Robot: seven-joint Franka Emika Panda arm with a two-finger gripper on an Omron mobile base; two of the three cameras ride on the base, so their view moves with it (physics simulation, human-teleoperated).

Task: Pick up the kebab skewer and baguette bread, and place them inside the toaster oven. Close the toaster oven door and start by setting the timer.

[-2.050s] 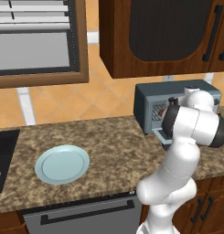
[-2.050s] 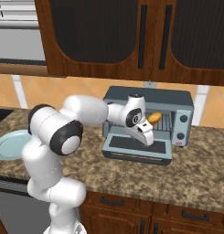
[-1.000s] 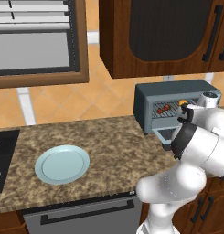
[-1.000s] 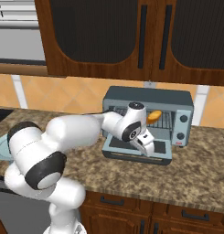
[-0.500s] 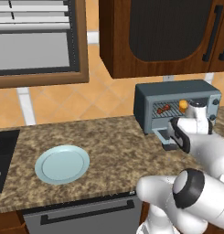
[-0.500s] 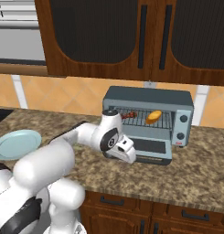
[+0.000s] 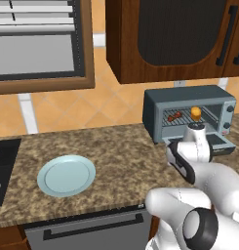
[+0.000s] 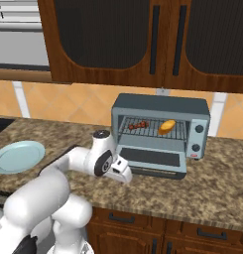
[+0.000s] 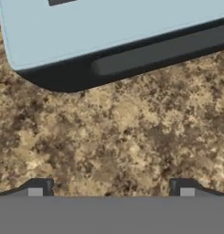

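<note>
On the wire rack of the toaster oven (image 8: 160, 119), the kebab skewer (image 8: 138, 125) lies to the left and the baguette bread (image 8: 167, 126) to the right, apart from each other. Below them the toaster oven door (image 8: 151, 160) hangs dropped open over the speckled granite counter (image 8: 227, 188). Just off the door's left corner, the gripper (image 9: 111, 188) hovers above bare counter, fingers spread wide and holding nothing. Farther left sits a pale blue plate (image 7: 66, 175).
</note>
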